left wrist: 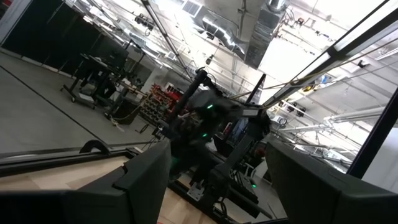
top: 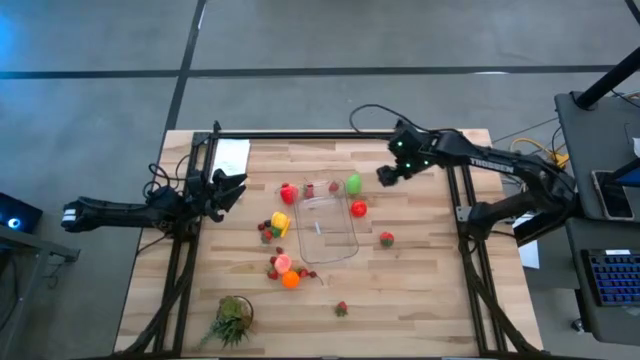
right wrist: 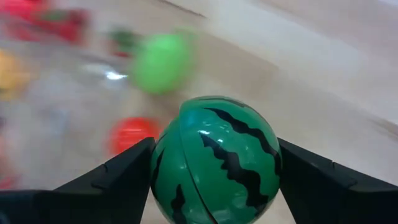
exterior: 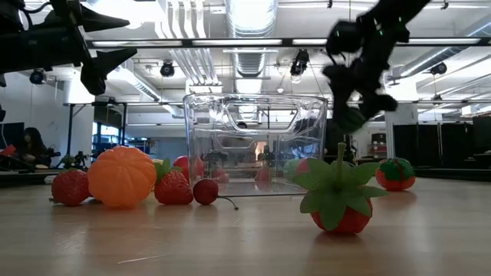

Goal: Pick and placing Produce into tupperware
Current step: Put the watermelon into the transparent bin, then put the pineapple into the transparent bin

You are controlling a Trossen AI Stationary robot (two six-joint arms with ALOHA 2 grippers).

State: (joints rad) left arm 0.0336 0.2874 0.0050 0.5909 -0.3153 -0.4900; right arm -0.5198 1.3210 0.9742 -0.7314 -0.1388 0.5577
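1. The right gripper [right wrist: 214, 163] hangs above the far right part of the table [top: 420, 300], its fingers clamped on either side of a small toy watermelon [right wrist: 216, 158], dark stripes on green.

2. The tupperware [top: 328, 228] sits near the middle of the table, clear and upright, and small red pieces show at its far wall from above. The watermelon is held up and off to its right, not yet over the rim.

3. Loose produce rings the container: a green piece [top: 353, 184] and a red one [top: 358, 208] just beside its right wall, a red piece [top: 288, 192] and a yellow one [top: 280, 222] on its left, an orange one [top: 290, 280] nearer the front.

4. The left gripper [top: 232, 190] waits over the table's left edge, fingers part open and empty.

5. The risk, judged from here: the round, smooth watermelon is pinched only at its sides and could squirt free in transit. Released short of the rim, it would likely bounce off the wall and roll among the pieces alongside, or off the table.

6. A low approach could also clip the light container and shove it.
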